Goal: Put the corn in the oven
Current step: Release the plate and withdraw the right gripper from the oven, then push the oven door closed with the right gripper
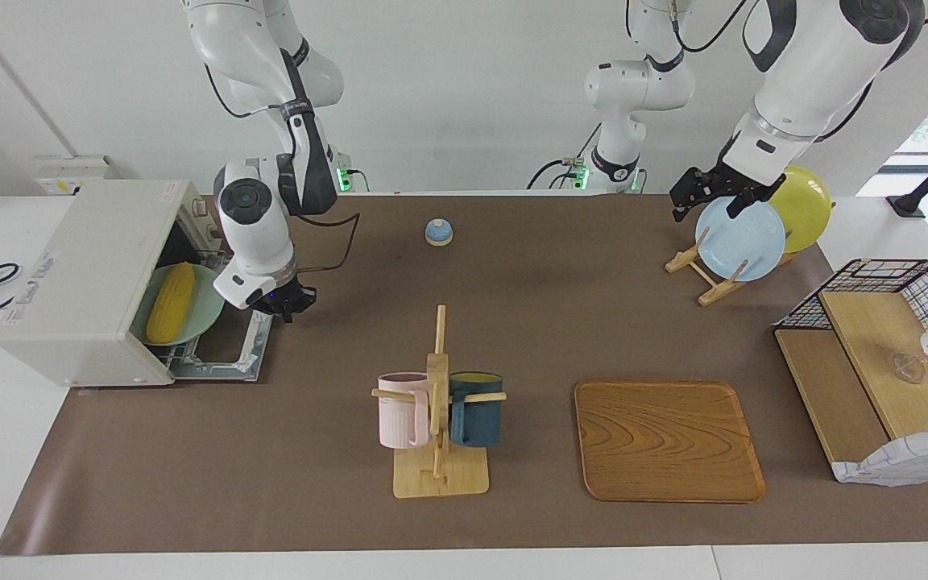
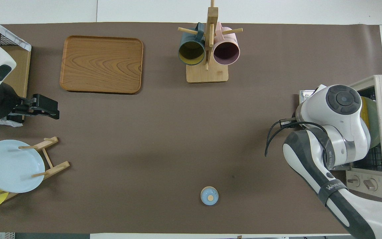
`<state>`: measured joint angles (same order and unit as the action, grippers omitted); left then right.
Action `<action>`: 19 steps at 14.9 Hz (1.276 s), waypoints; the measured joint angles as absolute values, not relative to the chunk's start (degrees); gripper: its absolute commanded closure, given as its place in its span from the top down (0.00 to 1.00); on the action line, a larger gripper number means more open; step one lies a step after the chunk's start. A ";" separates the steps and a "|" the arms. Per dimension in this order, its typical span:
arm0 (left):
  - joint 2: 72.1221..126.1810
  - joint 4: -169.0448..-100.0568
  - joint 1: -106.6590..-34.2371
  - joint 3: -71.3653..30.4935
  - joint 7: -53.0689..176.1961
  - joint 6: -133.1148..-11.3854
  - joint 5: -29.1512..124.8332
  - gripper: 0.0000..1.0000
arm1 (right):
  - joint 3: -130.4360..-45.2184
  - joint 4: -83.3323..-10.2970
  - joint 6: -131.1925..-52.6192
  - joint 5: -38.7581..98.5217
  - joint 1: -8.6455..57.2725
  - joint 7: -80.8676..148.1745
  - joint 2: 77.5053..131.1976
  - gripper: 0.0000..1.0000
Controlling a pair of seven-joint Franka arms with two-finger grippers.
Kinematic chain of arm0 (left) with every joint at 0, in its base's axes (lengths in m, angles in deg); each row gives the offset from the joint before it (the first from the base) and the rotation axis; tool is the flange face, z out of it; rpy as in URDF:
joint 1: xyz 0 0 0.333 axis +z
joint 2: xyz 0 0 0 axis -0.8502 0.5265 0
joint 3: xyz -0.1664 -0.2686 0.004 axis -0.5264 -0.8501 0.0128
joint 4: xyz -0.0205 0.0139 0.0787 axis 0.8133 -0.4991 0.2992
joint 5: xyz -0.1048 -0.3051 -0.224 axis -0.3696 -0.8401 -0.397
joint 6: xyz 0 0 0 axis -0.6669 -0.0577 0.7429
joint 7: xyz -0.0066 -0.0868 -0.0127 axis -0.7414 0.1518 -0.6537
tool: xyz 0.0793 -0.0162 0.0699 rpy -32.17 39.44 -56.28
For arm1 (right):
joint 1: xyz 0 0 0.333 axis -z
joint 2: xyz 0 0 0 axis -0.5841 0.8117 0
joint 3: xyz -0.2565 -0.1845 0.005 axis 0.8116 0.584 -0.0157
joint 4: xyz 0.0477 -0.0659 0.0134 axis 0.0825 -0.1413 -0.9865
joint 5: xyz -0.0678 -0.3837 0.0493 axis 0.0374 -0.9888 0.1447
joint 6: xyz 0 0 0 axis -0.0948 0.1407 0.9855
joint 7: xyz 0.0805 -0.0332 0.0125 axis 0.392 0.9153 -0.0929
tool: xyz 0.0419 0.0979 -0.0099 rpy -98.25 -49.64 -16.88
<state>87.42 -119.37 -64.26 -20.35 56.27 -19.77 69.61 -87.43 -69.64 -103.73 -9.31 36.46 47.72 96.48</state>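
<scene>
- The bright yellow, tapered corn cob [image 1: 170, 302] is seen lying on a pale green round plate [image 1: 205, 310], which rests on the wire rack inside the boxy off-white toaster oven [image 1: 85, 278].
- The oven is placed at the right arm's end of the bench [image 1: 271, 483], which is covered by a brown mat. Its glass door [image 1: 230, 350] is folded down flat onto the mat in front of it.
- In the overhead view, most of the plate and the corn is hidden by the right arm; only a strip of each is seen inside the oven opening.
- The right gripper [image 1: 285, 304] is held in the air over the edge of the lowered door, just outside the oven mouth. Its fingers are brought together, and nothing is held between them.
- The left gripper [image 1: 712, 193] is held high between the wooden plate rack [image 1: 702, 274] and the wooden tray at the left arm's end of the bench. Its fingers are spread apart and nothing is held. This arm is waiting.
- A light blue round plate [image 1: 742, 238] and a yellow round plate [image 1: 802, 205] are stood upright in the rack.
- A wooden mug tree [image 1: 438, 419] carrying a pink ribbed mug [image 1: 402, 411] and a dark teal mug [image 1: 476, 409] is located mid-bench, farther from the robots than the oven.
- A rectangular wooden tray [image 1: 668, 441] is laid beside the mug tree, toward the left arm's end.
- A small blue round knob-topped lid [image 1: 438, 232] is set on the mat near the robots.
- A black wire basket with wooden boards [image 1: 875, 362] is placed at the left arm's end of the bench.
</scene>
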 measured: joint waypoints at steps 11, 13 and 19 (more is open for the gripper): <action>87.42 -119.37 -64.25 -20.35 56.27 -19.77 69.61 1.00 | -87.40 -72.47 -104.75 -14.52 37.41 47.73 97.30 0.00; 87.42 -119.37 -64.25 -20.35 56.27 -19.77 69.61 1.00 | -87.69 -70.48 -100.70 -16.83 36.97 47.73 97.18 0.00; 87.41 -119.37 -64.25 -20.35 56.27 -19.77 69.61 1.00 | -88.97 -63.90 -88.55 -22.62 35.76 45.42 96.29 0.00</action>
<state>87.41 -119.37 -64.25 -20.35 56.27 -19.77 69.61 -88.97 -63.90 -88.55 -22.62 35.76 45.42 96.29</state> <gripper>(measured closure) 0.000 0.991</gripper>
